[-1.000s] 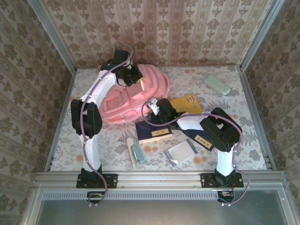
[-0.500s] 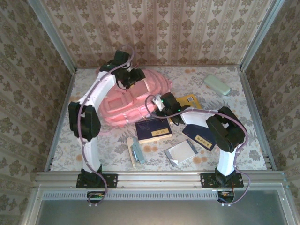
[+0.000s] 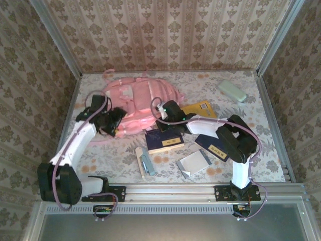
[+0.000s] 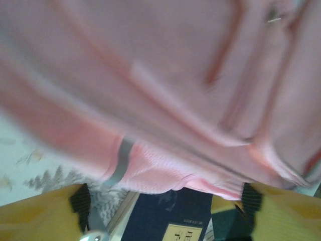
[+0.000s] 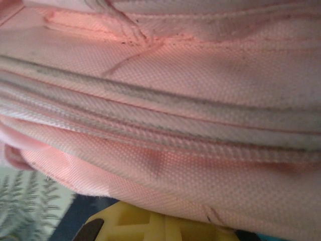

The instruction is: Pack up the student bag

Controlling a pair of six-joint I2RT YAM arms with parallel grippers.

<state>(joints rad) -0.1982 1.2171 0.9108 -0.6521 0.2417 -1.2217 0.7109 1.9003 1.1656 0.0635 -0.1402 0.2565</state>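
The left gripper (image 3: 116, 123) had swung down off the student bag (image 3: 145, 95), fingers wide and empty; right gripper (image 3: 160, 110) stayed pinched shut against the bag's edge.

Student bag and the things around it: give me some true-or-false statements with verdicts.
1. The student bag lies on the far part of the table. True.
2. The left gripper is shut. False: its jaws stand open, by the bag's near left edge.
3. The pale green case is inside the bag. False: it lies on the table at the far right, apart from the bag.
4. A dark blue book lies just nearer than the bag. True.
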